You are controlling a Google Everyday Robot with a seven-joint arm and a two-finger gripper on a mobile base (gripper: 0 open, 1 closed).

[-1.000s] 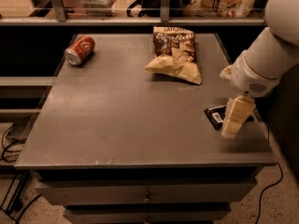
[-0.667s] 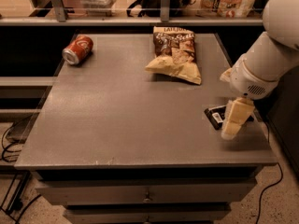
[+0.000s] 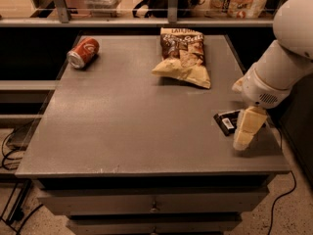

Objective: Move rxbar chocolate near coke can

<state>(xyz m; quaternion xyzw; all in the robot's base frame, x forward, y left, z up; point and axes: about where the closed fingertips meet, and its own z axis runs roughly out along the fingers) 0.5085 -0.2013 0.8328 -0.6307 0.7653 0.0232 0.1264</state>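
Note:
The rxbar chocolate [image 3: 226, 121], a small flat black bar with a white patch, lies on the grey table [image 3: 127, 126] near its right edge. My gripper [image 3: 247, 129] hangs from the white arm, low over the table at the bar's right end, and partly covers it. The coke can [image 3: 83, 53] lies on its side at the far left corner of the table, far from the bar and the gripper.
A tan-and-brown chip bag [image 3: 183, 58] lies at the back middle of the table, between the can and the bar. A shelf with goods runs behind the table. Drawers sit below the front edge, and cables lie on the floor at left and right.
The gripper has sunk slightly toward the table at the bar's right end. The bar, the can and the chip bag have not moved.

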